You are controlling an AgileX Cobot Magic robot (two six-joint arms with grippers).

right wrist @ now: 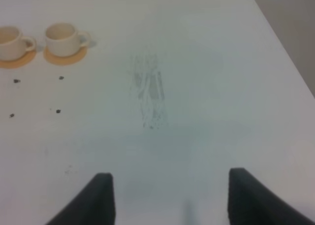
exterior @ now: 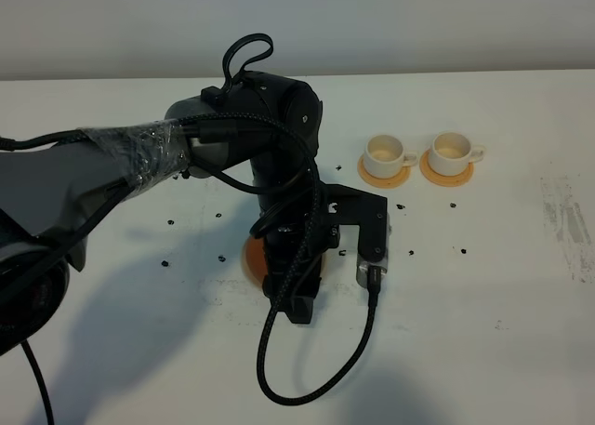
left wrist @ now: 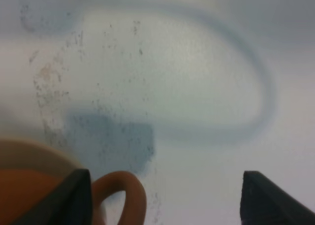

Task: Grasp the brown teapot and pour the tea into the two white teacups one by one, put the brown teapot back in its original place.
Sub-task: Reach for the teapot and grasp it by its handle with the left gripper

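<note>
Left hand (left wrist: 164,173) spread wide, brown teapot (left wrist: 34,200) handle between fingers (left wrist: 74,198), body cut off, right hand (right wrist: 168,173) released

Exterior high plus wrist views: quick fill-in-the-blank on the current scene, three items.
The two white teacups each sit on an ____ coaster.
The left claw stands ____, with the brown teapot and its loop handle showing between its fingers.
The right claw hangs open over the table, holding ____.
Missing words: orange; open; nothing.
</note>
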